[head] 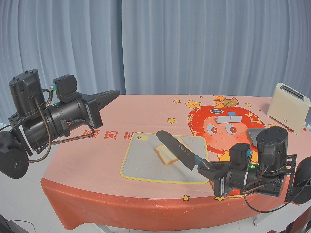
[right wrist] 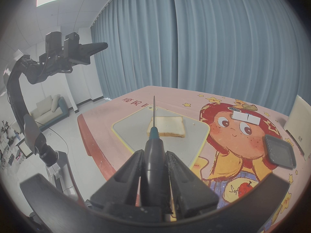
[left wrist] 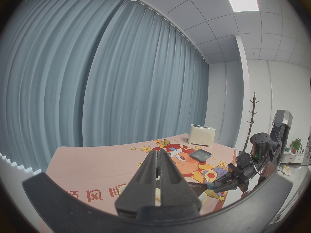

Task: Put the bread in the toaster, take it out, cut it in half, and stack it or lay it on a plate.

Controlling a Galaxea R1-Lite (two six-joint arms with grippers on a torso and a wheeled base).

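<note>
Right gripper [head: 204, 169], at the lower right of the head view, was clamped on the teal handle of a knife [head: 177, 149], its fingers [right wrist: 189, 186] pressed against both sides of the grip. From there the knife ran up and to the left, its tip ending over the far half of the cutting board [head: 142, 167] near the frame's centre. The head view showed the broad dark flat of the blade, which covered the middle of the bread [head: 163, 150]. From the right wrist view the same blade was a thin upright line, edge down, over the left part of the slice [right wrist: 168, 127], and the whole slice could be seen. Whether the edge touched the crust could not be told.

The bread lay flat near the middle of the yellow-rimmed board, just ahead of the gripper, uncut and in one piece. The board sat on the pink tablecloth [head: 97, 159] at centre frame.

Left gripper [head: 114, 95] hung at the middle left, raised well above the table and apart from the board, its fingers shut together on nothing. The left wrist view showed just a narrow slit between them.

Farther right, a dark grey plate [head: 253, 134] was partly hidden behind the right arm in the head view; the right wrist view showed it whole [right wrist: 280, 151]. Beyond it, at the right edge, stood the cream toaster [head: 289, 109], before a blue-grey curtain [head: 181, 39].
</note>
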